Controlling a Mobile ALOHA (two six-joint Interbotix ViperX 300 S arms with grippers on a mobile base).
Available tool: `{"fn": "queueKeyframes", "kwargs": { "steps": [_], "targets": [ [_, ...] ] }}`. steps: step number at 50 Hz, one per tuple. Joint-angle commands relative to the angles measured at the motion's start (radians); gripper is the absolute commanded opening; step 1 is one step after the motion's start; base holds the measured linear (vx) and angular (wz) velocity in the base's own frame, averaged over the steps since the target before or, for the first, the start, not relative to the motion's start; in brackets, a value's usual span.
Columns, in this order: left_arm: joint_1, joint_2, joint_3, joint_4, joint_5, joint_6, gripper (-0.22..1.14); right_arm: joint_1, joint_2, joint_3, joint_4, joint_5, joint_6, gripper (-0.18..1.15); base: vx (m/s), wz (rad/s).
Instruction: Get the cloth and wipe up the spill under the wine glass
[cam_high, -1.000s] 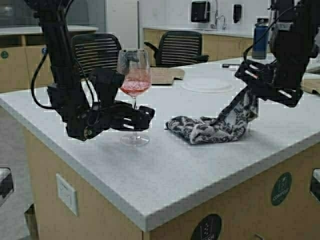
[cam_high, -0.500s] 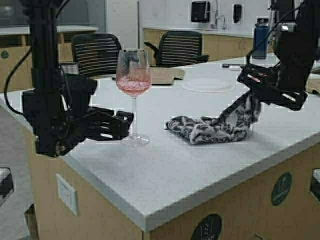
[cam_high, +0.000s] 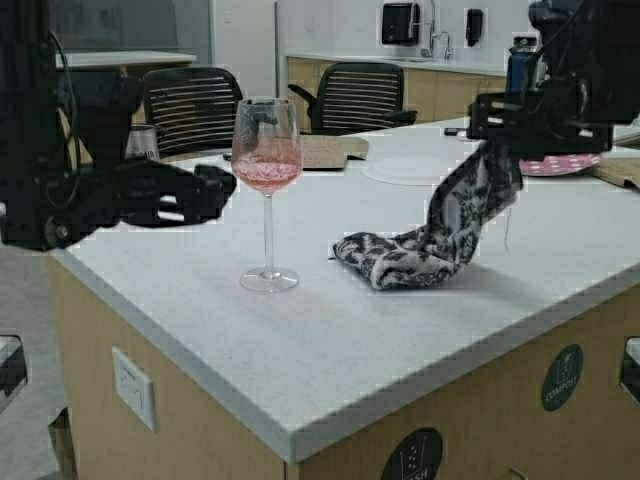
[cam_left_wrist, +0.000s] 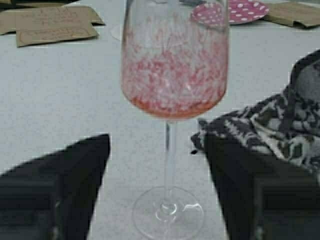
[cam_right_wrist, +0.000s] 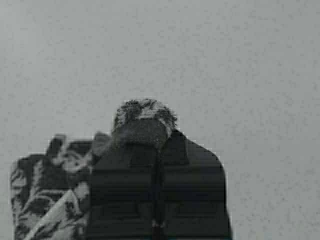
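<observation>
While my right gripper (cam_high: 497, 140) pinches the cloth (cam_high: 430, 240) aloft, my left gripper (cam_high: 215, 190) gapes wide beside the wine glass (cam_high: 267, 190).

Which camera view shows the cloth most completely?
The high view: the cloth shows whole, one end pinched by the right gripper, the rest bunched on the countertop. The left wrist view shows only part of it behind the wine glass. The right wrist view shows only a tuft between the shut fingers and a stretch of the cloth at the lower left.

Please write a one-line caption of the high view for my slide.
Right gripper lifts one end of the cloth off the table; open left gripper moves away from the wine glass.
</observation>
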Motion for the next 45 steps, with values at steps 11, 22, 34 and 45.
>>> {"fn": "queueKeyframes", "kwargs": {
  "steps": [11, 22, 34, 45],
  "targets": [
    [-0.003, -0.383, 0.011, 0.006, 0.247, 0.005, 0.93, 0.0, -0.256, 0.002, -0.035, 0.199, -0.091, 0.05, 0.0, 0.0],
    [-0.003, -0.667, -0.066, 0.006, 0.571, 0.005, 0.93, 0.0, -0.397, -0.054, -0.057, 0.411, -0.098, 0.05, 0.0, 0.0],
    [-0.002, -0.864, -0.222, 0.006, 0.94, -0.002, 0.93, 0.0, -0.489, -0.143, -0.057, 0.555, -0.095, 0.05, 0.0, 0.0],
    [-0.002, -0.94, -0.362, 0.002, 1.154, -0.003, 0.93, 0.0, -0.552, -0.227, -0.057, 0.632, -0.095, 0.06, 0.0, 0.0]
  ]
}}
